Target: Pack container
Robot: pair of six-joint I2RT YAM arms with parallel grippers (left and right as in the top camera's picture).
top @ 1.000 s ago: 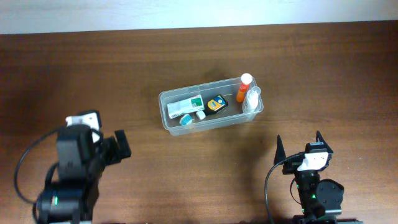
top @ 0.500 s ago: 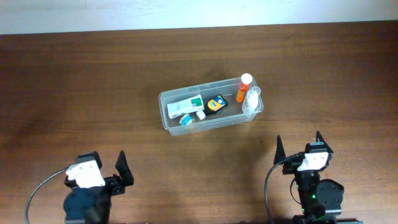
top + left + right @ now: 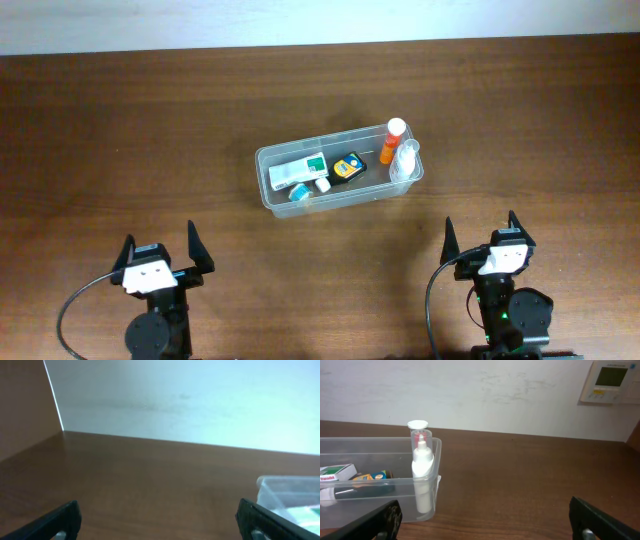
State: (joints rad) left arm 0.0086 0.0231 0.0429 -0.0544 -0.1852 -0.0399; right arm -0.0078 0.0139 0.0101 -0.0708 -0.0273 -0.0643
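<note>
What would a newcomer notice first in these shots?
The clear rectangular plastic tub sits mid-table, holding a white-and-green box, a small yellow-and-black pack and, at its right end, an orange bottle with a white cap and a white spray bottle under a clear cap. The left claw and right claw are open and empty at the near edge, apart from it.

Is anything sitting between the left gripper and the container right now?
Nothing. In the overhead view, only bare brown table lies between the left gripper and the container; the left wrist view shows the same empty stretch.
</note>
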